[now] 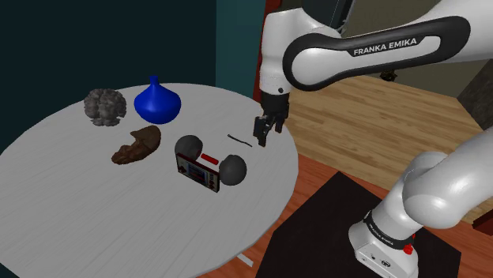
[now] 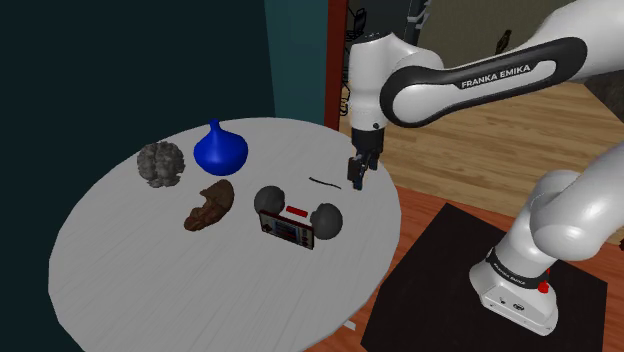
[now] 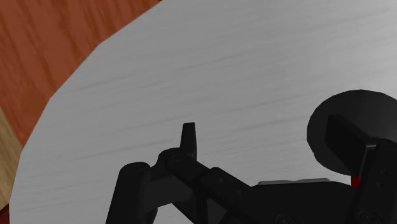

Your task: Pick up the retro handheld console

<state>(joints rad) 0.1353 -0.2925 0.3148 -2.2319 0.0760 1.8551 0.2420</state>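
The retro handheld console [image 1: 197, 170] stands between two dark balls [image 1: 233, 170], right of centre on the round worktop [image 1: 87, 221]. The jaws hang near its rim at the shoulder view's right, and their gap cannot be told. Bare worktop spreads across the lower left.

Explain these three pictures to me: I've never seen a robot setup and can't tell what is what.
The white machine is a robot arm ending in a black gripper, its hand. Two pictures come from fixed cameras looking down over a round pale table; the third from a camera on that hand. On the table are a blue vase, a grey lump, a brown lump, a thin dark stick and a dark handheld console with red parts. The gripper hangs above the table near the stick; the console is not held.
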